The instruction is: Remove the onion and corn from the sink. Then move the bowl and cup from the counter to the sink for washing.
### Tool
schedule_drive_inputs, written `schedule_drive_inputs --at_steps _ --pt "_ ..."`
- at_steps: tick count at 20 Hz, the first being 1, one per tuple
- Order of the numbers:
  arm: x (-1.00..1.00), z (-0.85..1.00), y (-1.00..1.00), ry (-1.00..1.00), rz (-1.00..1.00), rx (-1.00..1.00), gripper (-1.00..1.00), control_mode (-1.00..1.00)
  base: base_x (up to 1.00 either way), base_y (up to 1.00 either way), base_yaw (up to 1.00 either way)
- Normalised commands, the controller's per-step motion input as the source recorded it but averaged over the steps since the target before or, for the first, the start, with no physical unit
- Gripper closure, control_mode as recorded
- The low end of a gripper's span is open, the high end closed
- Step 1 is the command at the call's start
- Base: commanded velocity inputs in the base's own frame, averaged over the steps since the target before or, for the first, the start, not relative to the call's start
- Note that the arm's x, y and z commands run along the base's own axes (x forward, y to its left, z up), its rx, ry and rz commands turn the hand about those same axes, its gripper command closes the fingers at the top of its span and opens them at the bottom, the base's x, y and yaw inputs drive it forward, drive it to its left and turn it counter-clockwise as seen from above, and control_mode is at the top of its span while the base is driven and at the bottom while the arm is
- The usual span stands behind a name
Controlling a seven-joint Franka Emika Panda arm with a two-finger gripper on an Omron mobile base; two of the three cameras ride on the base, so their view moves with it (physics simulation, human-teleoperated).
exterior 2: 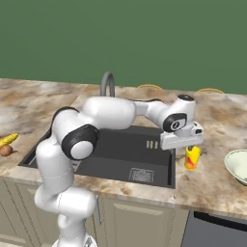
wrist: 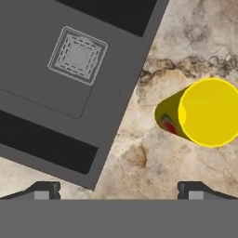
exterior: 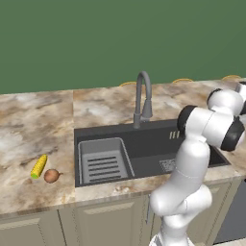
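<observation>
The gripper hangs over the counter with its two fingertips spread wide apart, holding nothing. The cup, yellow with a red mark, stands upright on the stone just beyond the hand and toward one fingertip, not between the tips. The dark sink, with its square drain grate, lies to the hand's other side. The bowl sits past the cup, away from the sink. The corn and onion lie side by side on the counter, far across the sink from the hand.
</observation>
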Motion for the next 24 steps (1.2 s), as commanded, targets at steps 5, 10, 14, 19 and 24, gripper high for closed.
schedule_drive_inputs --at_steps 5,10,14,19,24 --pt "0.07 -0.15 -0.05 0.0 0.0 0.0 -1.0 -1.0 0.0 0.0 0.0" --pt "0.11 -0.11 -0.06 0.0 0.0 0.0 -1.0 -1.0 0.0 0.0 0.0" --pt "0.12 -0.07 -0.04 0.0 0.0 0.0 -1.0 -1.0 0.0 0.0 0.0" --pt "0.16 -0.05 -0.03 0.0 0.0 0.0 -1.0 -1.0 0.0 0.0 0.0" --pt "0.2 -0.05 -0.07 0.0 0.0 0.0 -1.0 -1.0 0.0 0.0 0.0"
